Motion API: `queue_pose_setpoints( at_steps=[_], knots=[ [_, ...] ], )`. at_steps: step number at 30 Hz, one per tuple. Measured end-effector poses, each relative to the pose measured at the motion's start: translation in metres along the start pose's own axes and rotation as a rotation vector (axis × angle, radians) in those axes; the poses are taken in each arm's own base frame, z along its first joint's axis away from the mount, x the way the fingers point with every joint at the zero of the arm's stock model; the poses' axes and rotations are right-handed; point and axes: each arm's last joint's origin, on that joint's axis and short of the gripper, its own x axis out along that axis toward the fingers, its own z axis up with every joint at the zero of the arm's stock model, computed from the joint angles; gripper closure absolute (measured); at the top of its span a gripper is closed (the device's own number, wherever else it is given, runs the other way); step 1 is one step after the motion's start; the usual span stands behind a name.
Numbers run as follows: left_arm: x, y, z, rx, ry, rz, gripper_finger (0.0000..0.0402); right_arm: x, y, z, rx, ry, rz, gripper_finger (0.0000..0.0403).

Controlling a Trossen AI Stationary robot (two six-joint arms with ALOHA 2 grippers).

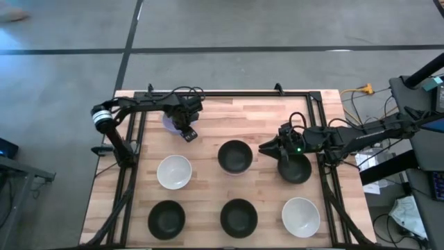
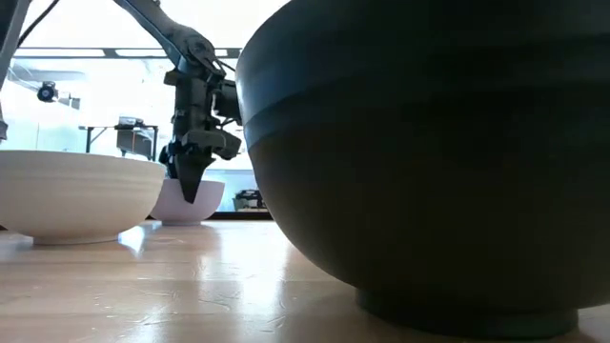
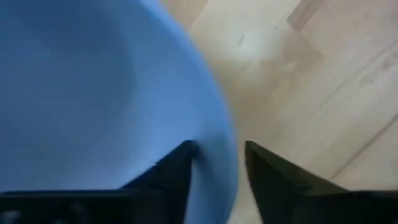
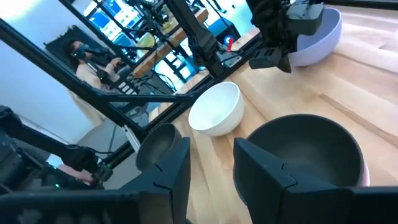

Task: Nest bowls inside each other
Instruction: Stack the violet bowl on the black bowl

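The lavender bowl (image 1: pixel 168 122) stands on its base near the table's far left. My left gripper (image 1: pixel 186 127) (image 3: pixel 217 158) is open, pointing down over the bowl's right rim, with one finger inside and one outside. My right gripper (image 1: pixel 265 147) (image 4: pixel 211 165) is open and holds nothing. It hovers between the centre black bowl (image 1: pixel 235 156) (image 4: pixel 305 149) and another black bowl (image 1: pixel 295 169) that lies under its arm. A pink edge (image 4: pixel 365 177) shows beneath the centre black bowl. Two white bowls (image 1: pixel 173 171) (image 1: pixel 300 217) and two black bowls (image 1: pixel 166 219) (image 1: pixel 238 217) stand apart nearer the front. My left gripper straddles the lavender bowl's rim (image 3: pixel 222 134) from above, one finger (image 3: pixel 177 165) inside the bowl and the other finger (image 3: pixel 267 171) outside. Whether either finger touches the wall, I cannot tell. The bowl rests on the table.
In the low view a black bowl (image 2: pixel 429 162) fills the near right and a white bowl (image 2: pixel 76 195) sits at left. Black frame rails (image 1: pixel 132 173) run along the table's left, right and far edges. Bare wood (image 1: pixel 236 118) lies along the far middle.
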Motion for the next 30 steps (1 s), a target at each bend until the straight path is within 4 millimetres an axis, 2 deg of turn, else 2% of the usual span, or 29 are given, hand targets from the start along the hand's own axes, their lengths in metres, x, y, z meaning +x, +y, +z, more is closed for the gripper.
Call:
queue_pose_setpoints(
  at_steps=[3, 5, 9, 14, 17, 20, 23, 27, 30],
  knots=[
    [-0.004, 0.0, -0.002, 0.006, -0.015, -0.007, 0.0359, 0.0, 0.0, 0.0, 0.013, -0.003, 0.003, 0.0287],
    [-0.013, -0.002, -0.004, 0.019, -0.047, -0.006, 0.0387, 0.0, 0.0, 0.0, 0.013, -0.004, 0.004, 0.0289],
    [-0.036, -0.005, -0.011, 0.047, -0.127, -0.053, 0.0392, -0.001, 0.003, 0.0, 0.039, -0.007, 0.02, 0.0293],
    [-0.088, -0.021, -0.03, 0.141, -0.351, -0.256, 0.0399, -0.003, 0.014, 0.002, 0.018, -0.043, 0.107, 0.0298],
    [-0.123, -0.041, -0.045, 0.294, -0.57, -0.382, 0.04, -0.004, 0.019, 0.006, -0.03, -0.099, 0.159, 0.0298],
    [-0.149, -0.067, -0.065, 0.538, -0.778, -0.33, 0.04, -0.007, 0.025, 0.013, -0.072, -0.172, 0.212, 0.0299],
    [-0.156, -0.091, -0.078, 0.76, -0.867, -0.311, 0.0401, -0.016, 0.03, 0.022, -0.169, -0.268, 0.249, 0.0301],
    [-0.15, -0.123, -0.09, 1.021, -0.855, -0.318, 0.0401, -0.039, 0.036, 0.041, -0.265, -0.507, 0.236, 0.0307],
    [-0.148, -0.146, -0.092, 1.186, -0.858, -0.26, 0.0401, -0.057, 0.039, 0.05, -0.307, -0.608, 0.266, 0.0312]
  ],
)
